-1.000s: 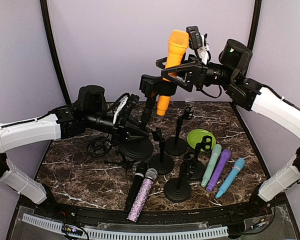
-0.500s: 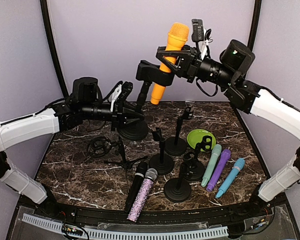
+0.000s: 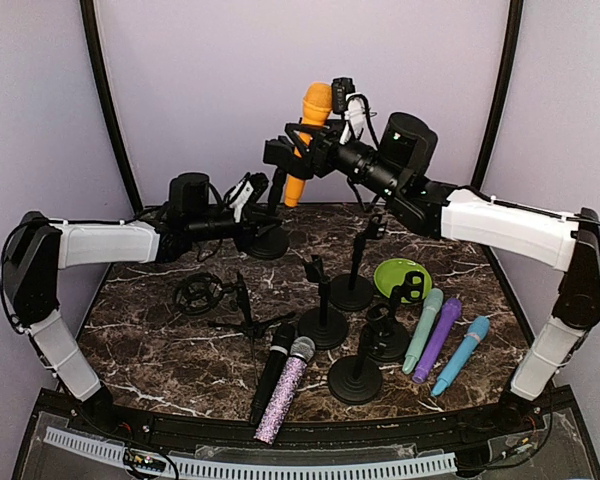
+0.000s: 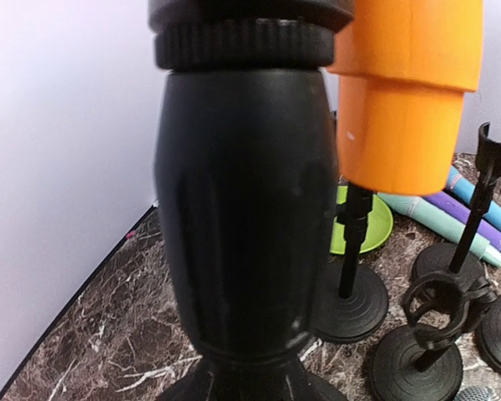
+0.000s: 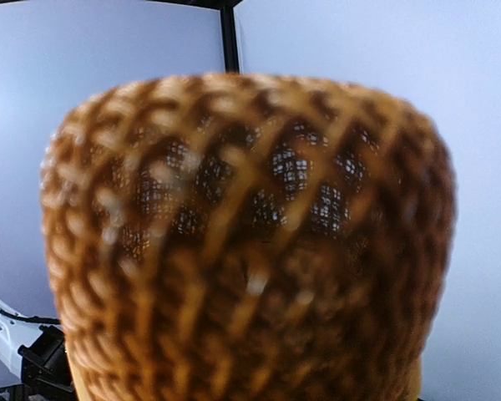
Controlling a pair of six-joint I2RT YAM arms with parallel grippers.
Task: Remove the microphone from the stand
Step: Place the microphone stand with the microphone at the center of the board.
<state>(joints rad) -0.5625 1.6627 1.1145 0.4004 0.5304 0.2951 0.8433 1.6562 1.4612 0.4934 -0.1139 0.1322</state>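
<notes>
Between the jaws of my right gripper (image 3: 308, 140), pinched just under its head, sits the mic (image 3: 316, 102), its body in the clip (image 3: 278, 155) just beyond them. My left gripper (image 3: 257, 212) pinches the stand (image 4: 242, 209) low down. The bowl (image 3: 400, 270) lies well apart from both.

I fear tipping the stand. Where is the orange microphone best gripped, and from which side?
Grip the orange microphone on its shaft just under the mesh head, above the black clip, which wraps the part lower down. Come from the right, jaws across the tilted shaft: the stand and the left gripper occupy the left. The right gripper sits about there.
</notes>
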